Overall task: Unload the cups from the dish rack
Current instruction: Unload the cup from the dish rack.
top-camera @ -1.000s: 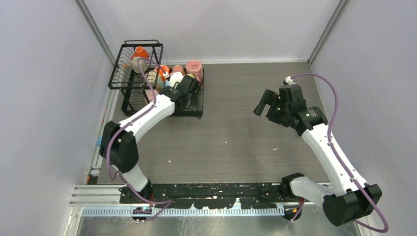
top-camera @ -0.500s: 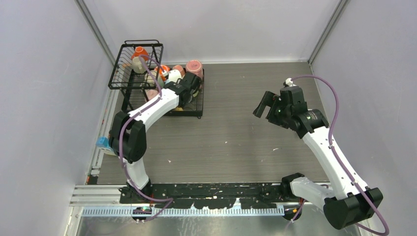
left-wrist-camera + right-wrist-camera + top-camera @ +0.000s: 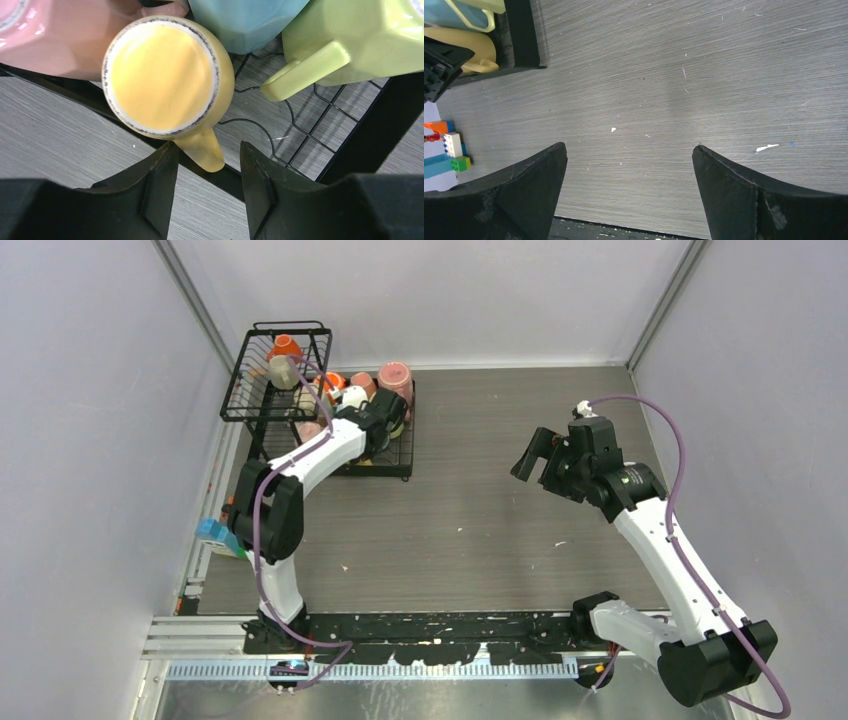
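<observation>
Straddling stubby handle [image 3: 205, 150] of glossy yellow mug [image 3: 160, 75], left fingers [image 3: 155, 195] half-apart; right fingers [image 3: 524, 195] wide

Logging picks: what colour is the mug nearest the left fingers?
Yellow mug, seen best in the left wrist view.

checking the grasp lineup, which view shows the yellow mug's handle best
Left wrist view: the yellow mug's handle sits close up between the left gripper's open fingers. The right wrist view catches only a sliver at its top left edge; the top external view hides it beneath the gripper.
</observation>
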`<act>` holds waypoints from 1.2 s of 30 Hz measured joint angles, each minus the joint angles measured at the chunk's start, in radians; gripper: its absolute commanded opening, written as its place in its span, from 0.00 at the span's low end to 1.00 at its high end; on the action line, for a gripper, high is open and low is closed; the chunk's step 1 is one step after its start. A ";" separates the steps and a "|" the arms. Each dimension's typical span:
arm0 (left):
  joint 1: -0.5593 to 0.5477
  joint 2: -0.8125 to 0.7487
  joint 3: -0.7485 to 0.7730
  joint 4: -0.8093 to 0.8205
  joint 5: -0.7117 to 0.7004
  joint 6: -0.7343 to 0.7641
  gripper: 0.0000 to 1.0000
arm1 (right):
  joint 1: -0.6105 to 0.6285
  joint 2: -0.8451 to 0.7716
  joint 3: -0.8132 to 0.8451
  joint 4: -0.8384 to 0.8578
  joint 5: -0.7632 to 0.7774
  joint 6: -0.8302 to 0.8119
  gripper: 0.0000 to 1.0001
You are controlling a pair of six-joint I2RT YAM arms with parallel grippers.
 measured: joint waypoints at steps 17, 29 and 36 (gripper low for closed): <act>0.003 0.046 -0.006 0.034 0.031 -0.002 0.21 | 0.000 0.000 0.000 0.000 -0.006 0.000 1.00; 0.005 0.040 -0.019 0.077 0.039 0.005 0.00 | 0.000 0.000 -0.002 0.007 -0.022 0.000 1.00; 0.006 0.002 -0.054 0.080 0.040 0.005 0.00 | 0.000 0.005 -0.007 0.019 -0.034 0.000 1.00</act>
